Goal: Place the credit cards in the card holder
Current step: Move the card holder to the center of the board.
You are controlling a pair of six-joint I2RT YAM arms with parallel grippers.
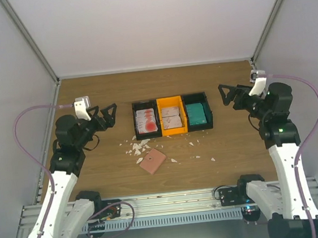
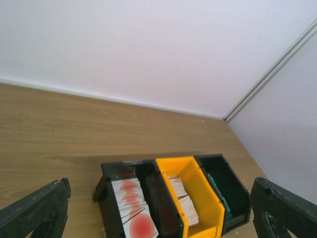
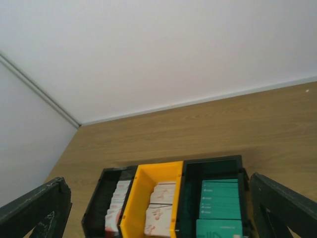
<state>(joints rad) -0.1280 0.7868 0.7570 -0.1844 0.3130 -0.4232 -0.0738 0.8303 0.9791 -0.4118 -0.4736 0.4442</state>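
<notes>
The credit cards sit in a three-compartment tray [image 1: 170, 99]: white cards with red print [image 1: 146, 122] on the left, white cards with pinkish print [image 1: 171, 118] in the orange middle bin, teal cards [image 1: 196, 114] on the right. The salmon-pink card holder [image 1: 152, 161] lies flat and closed on the table in front of the tray. My left gripper [image 1: 110, 114] hangs open to the left of the tray, holding nothing. Off to the tray's right my right gripper [image 1: 226, 94] is open too, and empty. Both wrist views look down on the tray, red-print cards [image 2: 132, 213] and teal cards [image 3: 220, 206] showing.
Irregular white scraps [image 1: 137, 148] are scattered on the wooden table [image 1: 88, 98] in front of the tray and around the card holder, a few more of these scraps [image 1: 212, 159] lying to the right. White walls enclose the table on three sides.
</notes>
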